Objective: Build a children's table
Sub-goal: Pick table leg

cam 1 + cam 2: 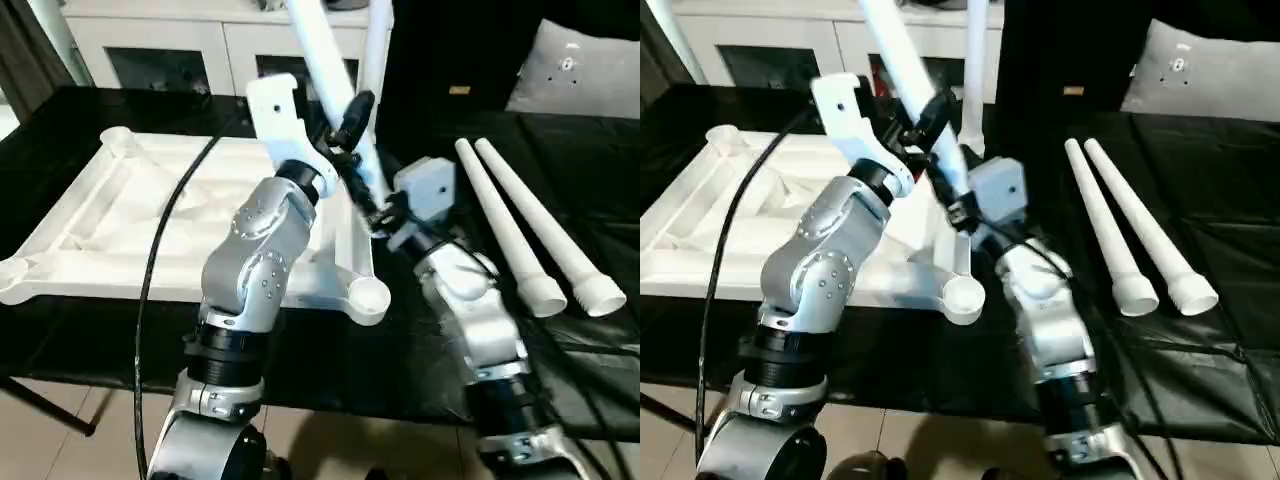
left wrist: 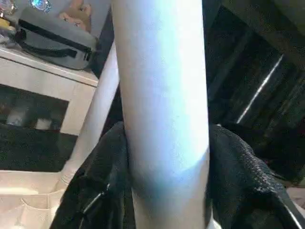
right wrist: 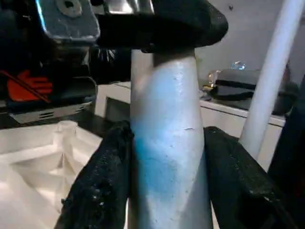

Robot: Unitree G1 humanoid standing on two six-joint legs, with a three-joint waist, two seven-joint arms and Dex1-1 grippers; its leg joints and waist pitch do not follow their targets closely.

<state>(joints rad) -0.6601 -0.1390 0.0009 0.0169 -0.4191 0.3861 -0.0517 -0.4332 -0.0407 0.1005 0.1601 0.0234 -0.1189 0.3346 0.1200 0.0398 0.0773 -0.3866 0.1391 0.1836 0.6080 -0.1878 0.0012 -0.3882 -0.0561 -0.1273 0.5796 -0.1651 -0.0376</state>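
Both claws — left claw (image 1: pixel 352 118) and right claw (image 1: pixel 378 215) — pinch one white leg (image 1: pixel 902 55) above the table top (image 1: pixel 120 215).

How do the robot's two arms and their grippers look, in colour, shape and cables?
Both arms are silver, with rounded jointed segments and black rings near the base. A black cable runs along the left arm. Each wrist carries a white block. The left gripper and right gripper have black fingers.
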